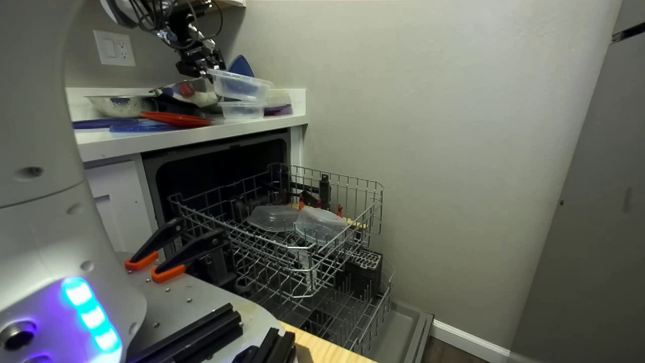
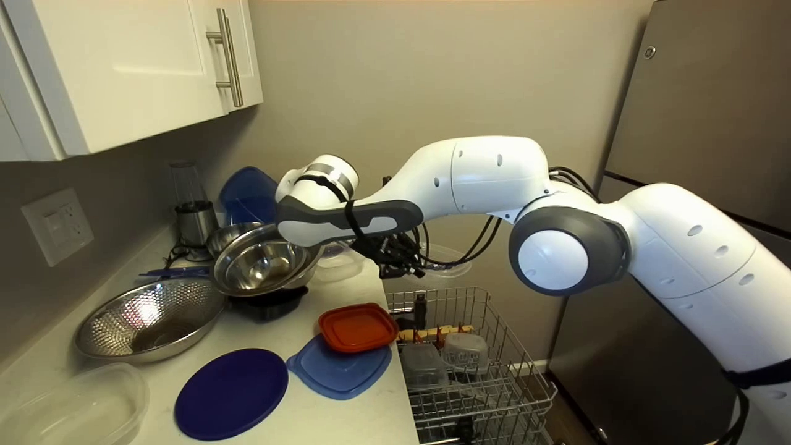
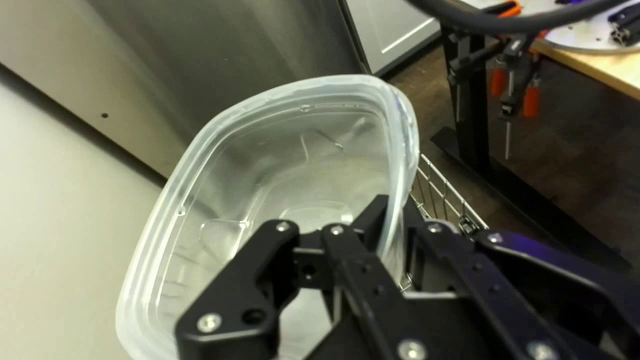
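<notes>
My gripper (image 3: 395, 215) is shut on the rim of a clear plastic container (image 3: 280, 160), with one finger inside the wall and one outside. The container's open top faces the wrist camera. In an exterior view the gripper (image 1: 209, 73) and the held container (image 1: 242, 85) appear above another clear container (image 1: 243, 110) on the counter. In an exterior view the gripper (image 2: 401, 262) is past the counter edge and the held container (image 2: 450, 256) hangs in the air above the dishwasher rack (image 2: 519, 343), partly hidden by the gripper.
The pulled-out upper rack (image 1: 302, 248) holds two clear containers (image 1: 274, 218) (image 1: 320, 224). On the counter are metal bowls (image 2: 262, 266), a colander (image 2: 154, 309), a red lid (image 2: 358, 327), blue lids (image 2: 232, 392) and a clear container (image 2: 80, 408). A cabinet (image 2: 142, 74) hangs above.
</notes>
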